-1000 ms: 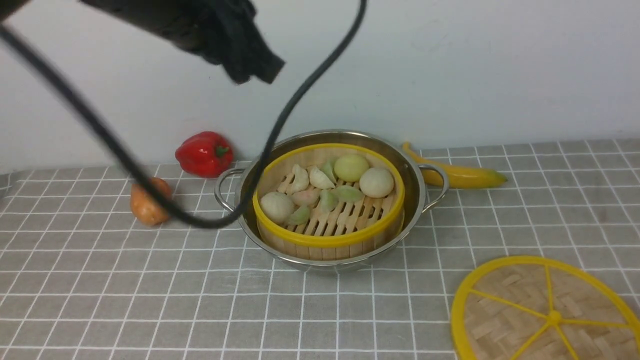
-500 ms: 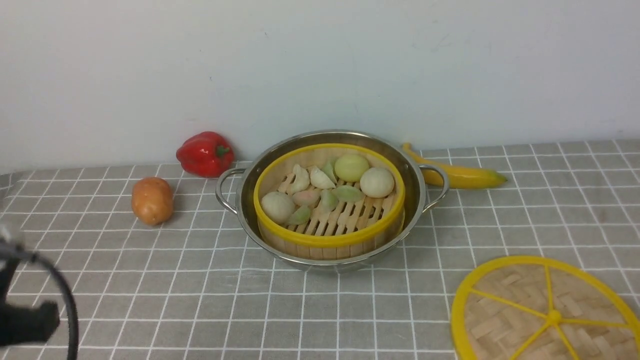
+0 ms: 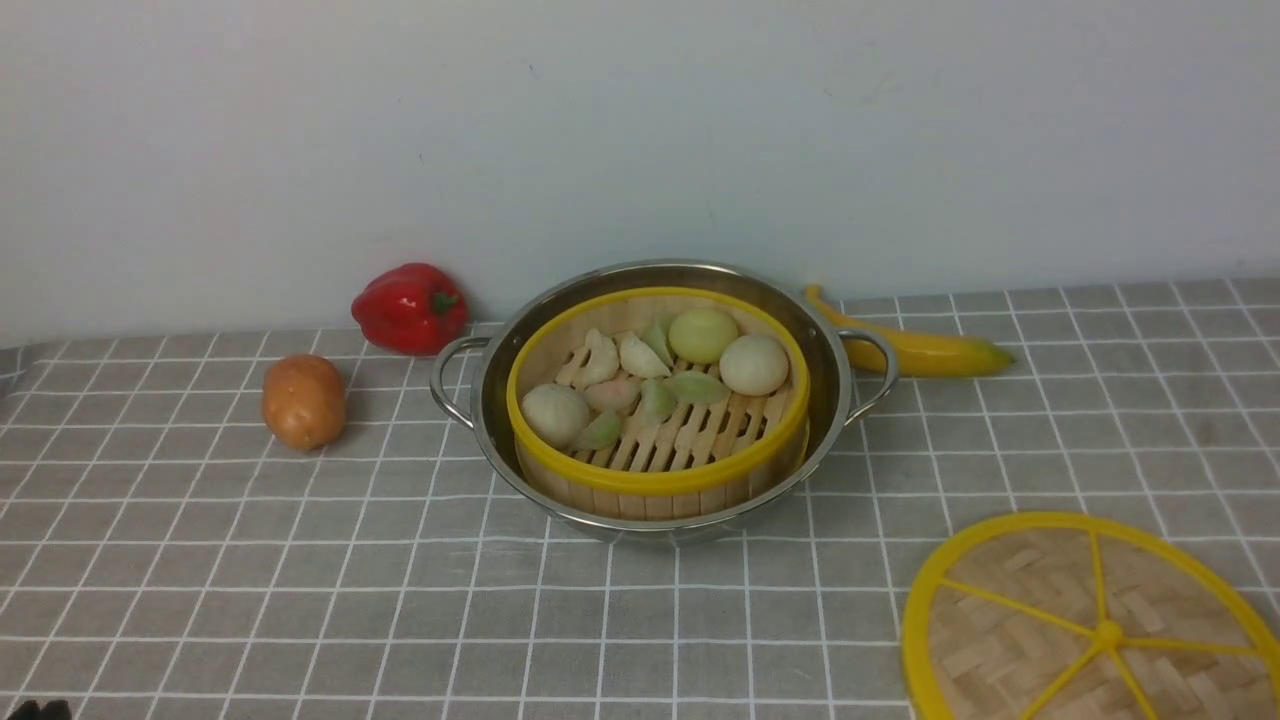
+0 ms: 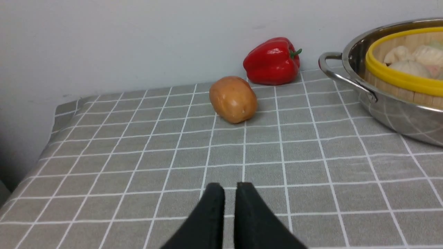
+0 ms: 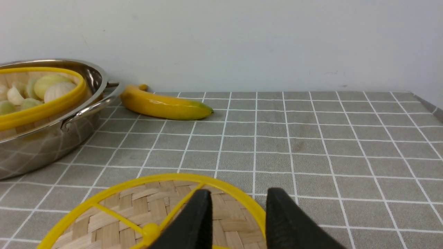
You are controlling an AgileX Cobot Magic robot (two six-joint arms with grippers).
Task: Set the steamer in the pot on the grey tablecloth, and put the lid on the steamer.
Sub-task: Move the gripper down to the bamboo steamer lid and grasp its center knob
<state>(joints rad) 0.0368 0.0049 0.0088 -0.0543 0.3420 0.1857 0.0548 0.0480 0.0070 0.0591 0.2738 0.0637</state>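
Woven-bamboo lid ahead of and well below the right gripper, jaws spread and empty short of its yellow rim.

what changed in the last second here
The left gripper, empty, drew back from above the pot to the near left, almost out of the front view. Nothing was taken or released. The steamer, lid, pepper, potato and banana stayed put.
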